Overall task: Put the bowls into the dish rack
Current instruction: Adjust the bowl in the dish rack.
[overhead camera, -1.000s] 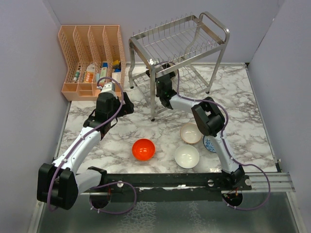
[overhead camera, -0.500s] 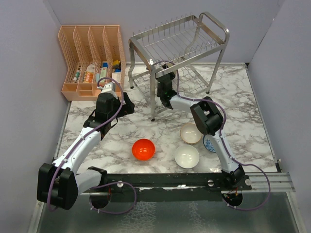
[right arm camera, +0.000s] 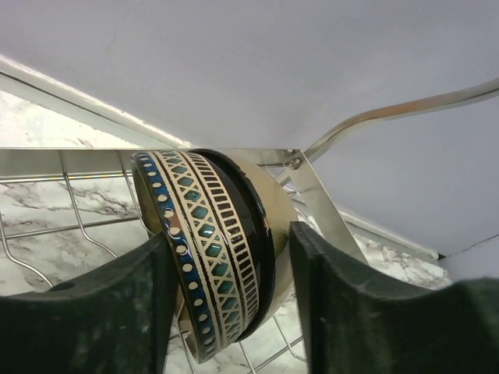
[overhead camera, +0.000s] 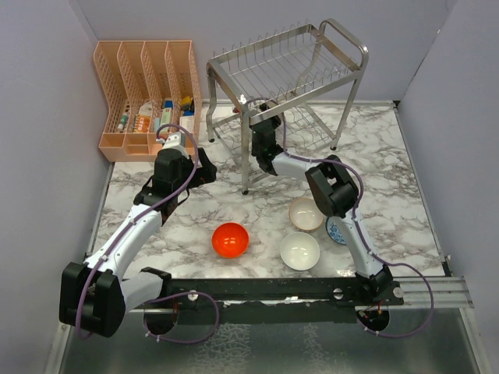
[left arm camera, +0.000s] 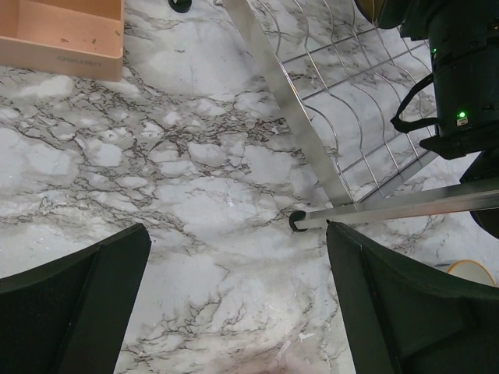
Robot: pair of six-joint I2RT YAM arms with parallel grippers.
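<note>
The dark brown bowl (right arm camera: pixel 207 226), with a blue and cream patterned band, stands on edge in the lower tier of the dish rack (overhead camera: pixel 343 35). My right gripper (right arm camera: pixel 232 238) is shut on it, one finger on the rim side and the other against the cream base. In the top view the right gripper (overhead camera: pixel 263 134) reaches under the rack's upper tier. On the table lie the red-orange bowl (overhead camera: pixel 231 239), white bowl (overhead camera: pixel 300 251), beige bowl (overhead camera: pixel 306 213) and blue-patterned bowl (overhead camera: pixel 335 231), half hidden by the right arm. My left gripper (left arm camera: pixel 234 304) hangs open over bare marble.
The peach slotted organiser (overhead camera: pixel 148 86) with small bottles stands at the back left. The rack's front leg (left arm camera: pixel 281 86) and foot lie just ahead of the left gripper (overhead camera: pixel 204 167). Grey walls close in both sides and the back.
The right jaws have narrowed onto the dark brown bowl, and the right wrist has shifted slightly. The left arm has not moved.
</note>
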